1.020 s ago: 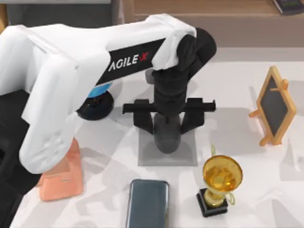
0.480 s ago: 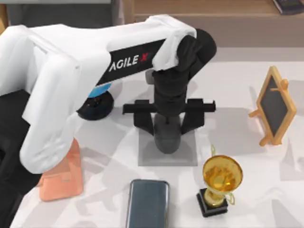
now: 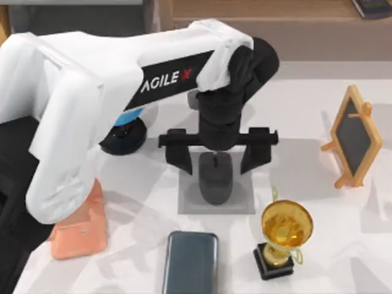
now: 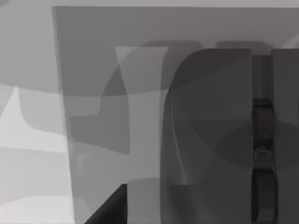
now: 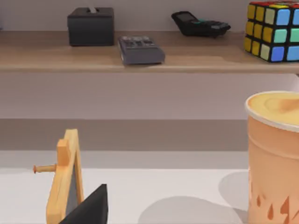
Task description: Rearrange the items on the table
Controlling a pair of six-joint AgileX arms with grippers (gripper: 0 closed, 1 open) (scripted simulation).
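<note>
Top view: left gripper (image 3: 217, 158) hangs over the small grey square pad (image 3: 242, 203), fingers spread wide, one each side of the dark grey oval computer mouse (image 3: 215, 178), clear gaps both sides, holding nothing. Mouse lies on the pad, mid white tabletop (image 3: 306, 110). Slate-grey rounded-corner smartphone (image 3: 190, 262) lies flat at the near edge, apart from the pad, left of the gold trophy (image 3: 283, 237).
Left wrist view: mouse (image 4: 219, 140) close up on the pad (image 4: 107, 56), scroll wheel (image 4: 263, 122) visible.
Right wrist view: one dark fingertip (image 5: 88, 207) of the right gripper beside a wooden-framed chalkboard easel (image 5: 65, 179); cannot tell how far it is open.
</note>
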